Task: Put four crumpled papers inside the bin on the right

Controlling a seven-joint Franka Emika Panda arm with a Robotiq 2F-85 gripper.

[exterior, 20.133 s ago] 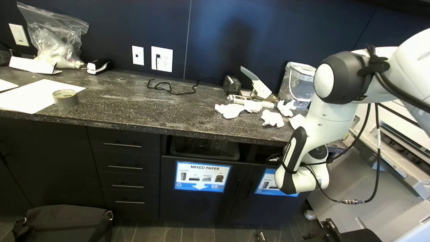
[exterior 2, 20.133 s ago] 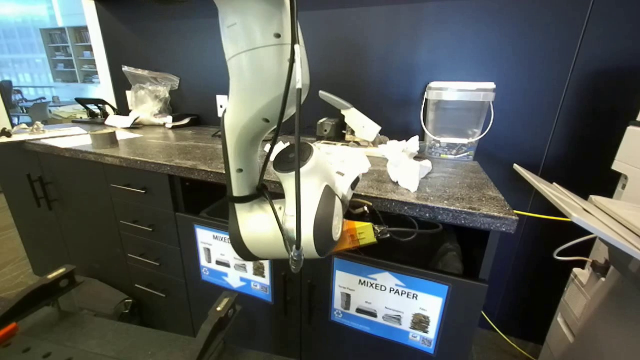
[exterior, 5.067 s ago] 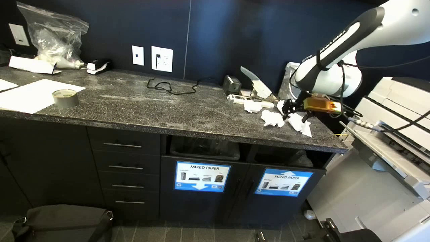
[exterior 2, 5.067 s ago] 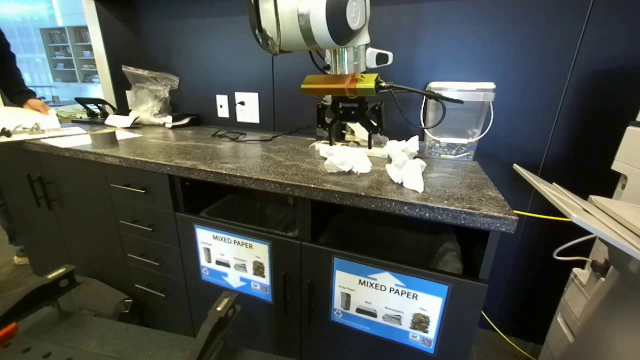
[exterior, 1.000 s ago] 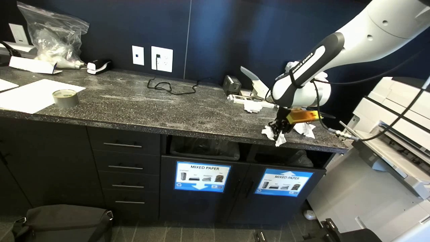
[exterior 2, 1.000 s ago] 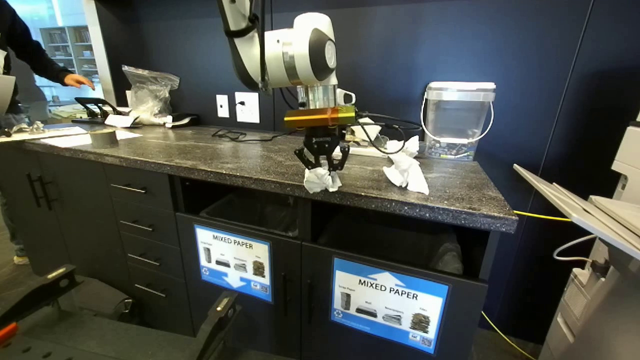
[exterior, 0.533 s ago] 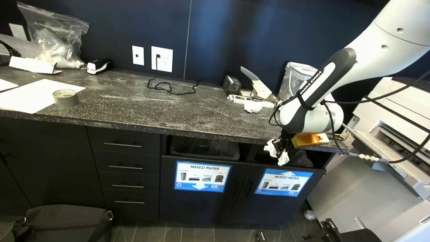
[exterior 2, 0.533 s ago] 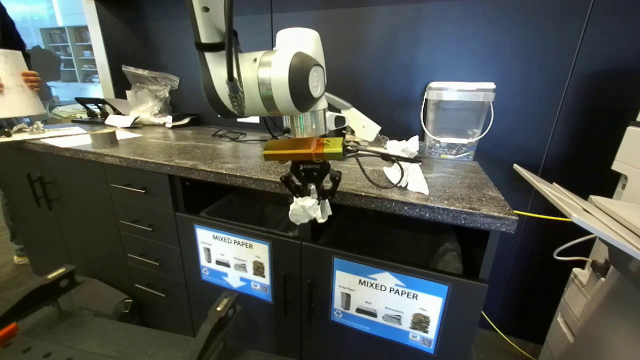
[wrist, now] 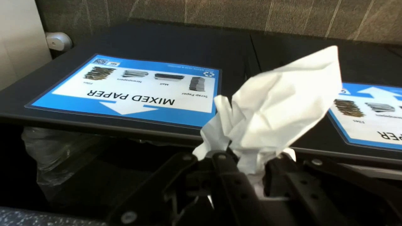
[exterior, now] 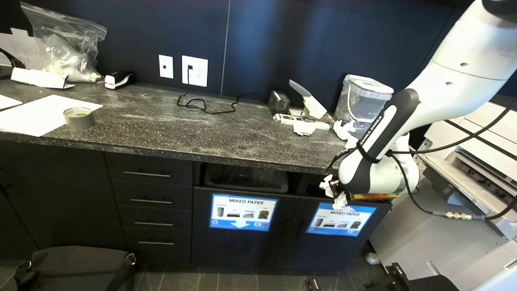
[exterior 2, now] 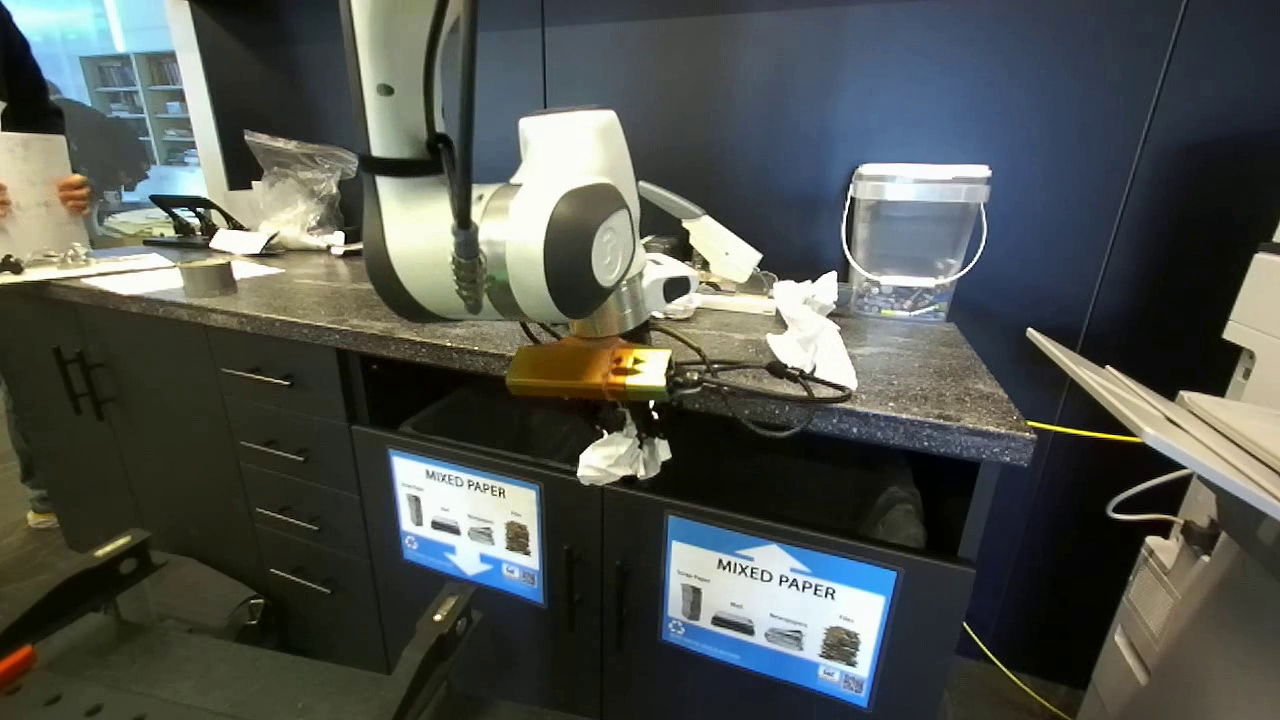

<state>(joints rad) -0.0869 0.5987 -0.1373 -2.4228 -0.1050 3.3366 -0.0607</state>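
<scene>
Half hidden in both exterior views, the black fingers (wrist: 238, 191) are pinched nearly closed on one crumpled paper (wrist: 282, 110), held just over or in front of the right-hand bin (exterior 2: 925, 630), which is hard to judge. What look like three more crumpled papers (exterior: 303, 127) lie on the worktop (exterior: 161, 133), one partly behind the arm (exterior: 424, 105).

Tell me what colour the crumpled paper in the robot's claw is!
White. The crumpled paper shows best in the wrist view.
</scene>
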